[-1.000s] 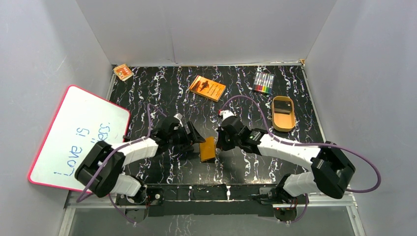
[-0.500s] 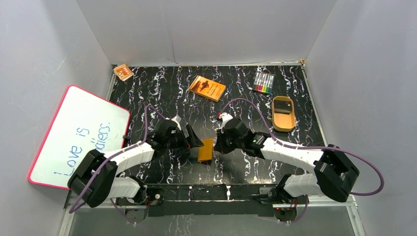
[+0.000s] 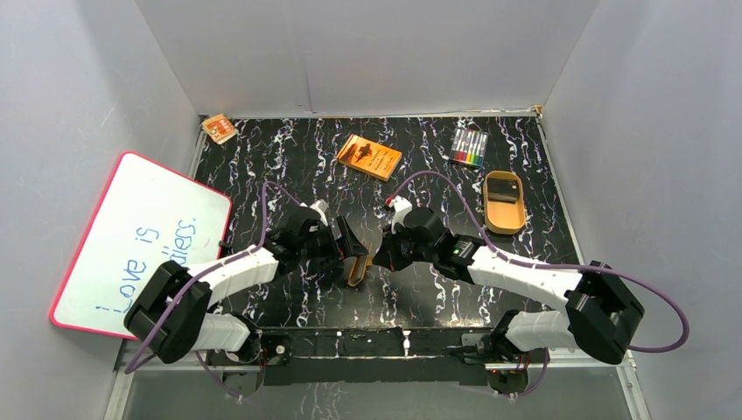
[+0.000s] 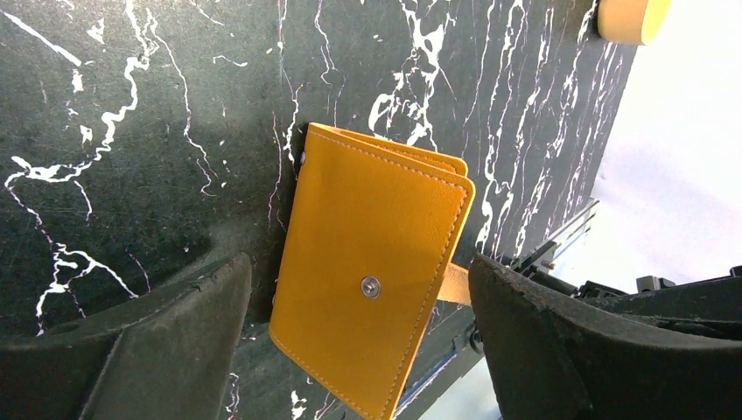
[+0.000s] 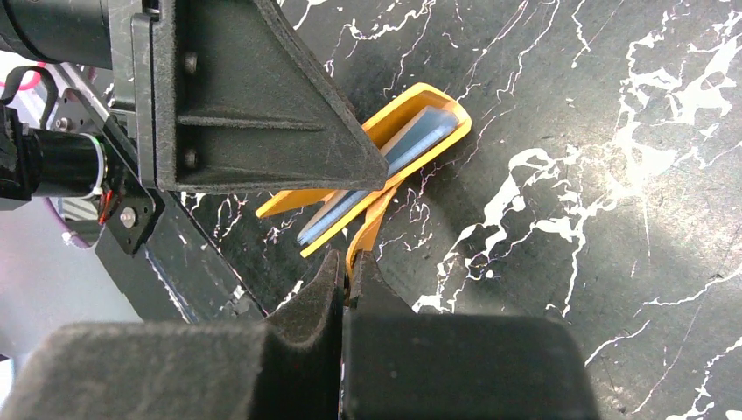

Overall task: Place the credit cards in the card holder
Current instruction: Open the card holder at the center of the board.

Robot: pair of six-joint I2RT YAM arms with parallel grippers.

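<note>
Left hand (image 4: pixel 359 306), fingers spread, straddles the one card holder (image 4: pixel 376 219), which stands on edge near the middle of the counter's (image 3: pixel 289 157) near edge. Right hand (image 5: pixel 347 276), pressed together, pinches its tab (image 5: pixel 367 227). The counter is black with white veins, and the walls are grey. One whiteboard (image 3: pixel 140 241) stands at the left edge. One book (image 3: pixel 369 157) and one marker pack (image 3: pixel 469 147) lie by the far edge. One tray (image 3: pixel 505 227) at the right edge holds dark credit cards (image 3: pixel 501 189), number indistinct.

card holder (image 5: pixel 424 136): part behind left fingers (image 5: pixel 262 96) | tab (image 4: pixel 455 285): half hidden
</note>
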